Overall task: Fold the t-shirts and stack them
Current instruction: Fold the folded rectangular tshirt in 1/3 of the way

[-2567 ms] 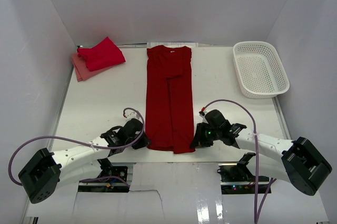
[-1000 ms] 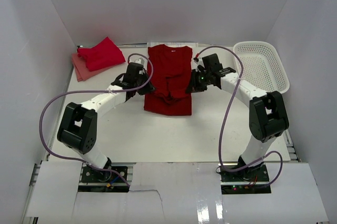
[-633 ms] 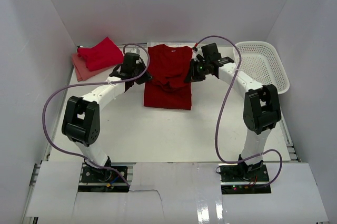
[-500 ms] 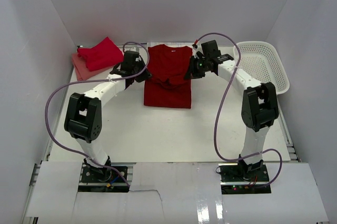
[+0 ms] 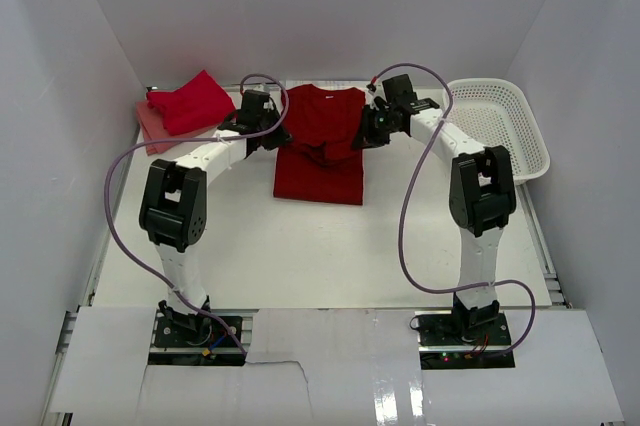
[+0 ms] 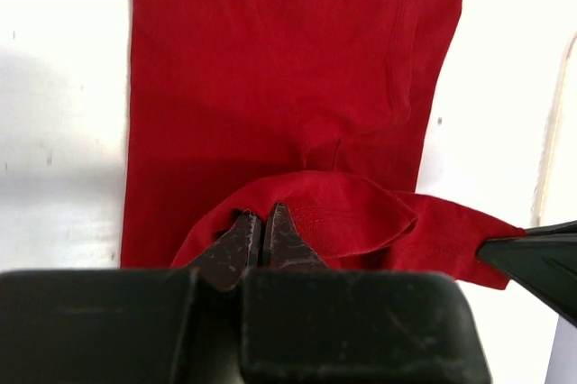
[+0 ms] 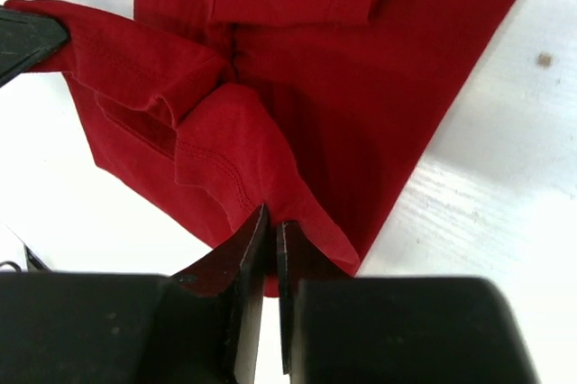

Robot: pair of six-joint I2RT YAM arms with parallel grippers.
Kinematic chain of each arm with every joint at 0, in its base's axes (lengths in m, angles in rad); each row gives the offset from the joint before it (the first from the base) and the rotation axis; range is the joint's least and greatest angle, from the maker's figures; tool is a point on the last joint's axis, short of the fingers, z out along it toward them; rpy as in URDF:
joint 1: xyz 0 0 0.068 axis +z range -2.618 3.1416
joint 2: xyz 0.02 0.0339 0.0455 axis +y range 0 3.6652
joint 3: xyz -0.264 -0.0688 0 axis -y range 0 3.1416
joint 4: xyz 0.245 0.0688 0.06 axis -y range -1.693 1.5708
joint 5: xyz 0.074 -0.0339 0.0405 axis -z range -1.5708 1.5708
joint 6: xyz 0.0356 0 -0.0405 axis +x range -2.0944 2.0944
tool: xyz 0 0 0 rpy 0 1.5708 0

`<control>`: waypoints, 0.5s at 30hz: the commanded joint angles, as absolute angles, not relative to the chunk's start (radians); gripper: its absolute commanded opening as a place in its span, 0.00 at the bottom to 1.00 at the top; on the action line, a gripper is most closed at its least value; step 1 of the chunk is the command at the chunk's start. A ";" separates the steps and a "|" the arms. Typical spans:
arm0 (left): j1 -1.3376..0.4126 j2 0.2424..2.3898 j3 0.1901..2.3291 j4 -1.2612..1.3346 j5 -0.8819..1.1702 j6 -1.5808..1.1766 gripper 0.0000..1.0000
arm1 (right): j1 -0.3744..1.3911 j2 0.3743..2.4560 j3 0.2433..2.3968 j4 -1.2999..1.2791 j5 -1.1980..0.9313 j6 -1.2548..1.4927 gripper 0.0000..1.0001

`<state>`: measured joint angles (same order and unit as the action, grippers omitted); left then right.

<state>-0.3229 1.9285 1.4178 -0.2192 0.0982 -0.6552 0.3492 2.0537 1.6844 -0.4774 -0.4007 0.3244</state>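
Your left hand [image 6: 261, 222] clenched on the raised hem of the dark red t-shirt [image 5: 320, 171], your right hand [image 7: 270, 220] pinching that hem opposite, shirt at the middle of the far edge of the desk [image 5: 250, 241], folded shirts [image 5: 188, 108] in the far left corner, white basket [image 5: 497, 131] in the far right corner

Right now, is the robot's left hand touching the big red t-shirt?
Touching. The left wrist view shows the left hand pinched shut on a raised fold of the red t-shirt, with cloth bunched right at its tips.
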 commanded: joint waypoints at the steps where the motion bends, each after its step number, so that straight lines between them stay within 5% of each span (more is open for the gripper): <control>1: -0.307 1.942 1.491 -0.206 0.107 -0.657 0.00 | 0.338 2.082 1.778 -0.474 -0.425 0.311 0.18; 3: -0.301 1.963 1.509 -0.207 0.113 -0.658 0.00 | 0.334 2.103 1.808 -0.476 -0.404 0.324 0.29; 4: -0.298 1.971 1.528 -0.209 0.115 -0.658 0.03 | 0.330 2.111 1.842 -0.476 -0.388 0.327 0.49; 6: -0.285 1.979 1.543 -0.222 0.097 -0.670 0.31 | 0.321 2.131 1.880 -0.477 -0.330 0.333 0.62; 9: -0.262 1.965 1.557 -0.207 0.097 -0.686 0.77 | 0.308 2.109 1.910 -0.453 -0.282 0.330 0.66; 12: -0.244 1.924 1.595 -0.207 0.080 -0.655 0.98 | 0.308 2.007 1.801 -0.341 -0.261 0.321 0.66; 15: -0.242 1.849 1.595 -0.202 0.061 -0.609 0.98 | 0.308 1.905 1.651 -0.282 -0.293 0.318 0.66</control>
<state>-0.2501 1.9736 1.5574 -0.2234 0.0860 -0.6556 0.3088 2.0468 1.7508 -0.3740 -0.2897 0.3313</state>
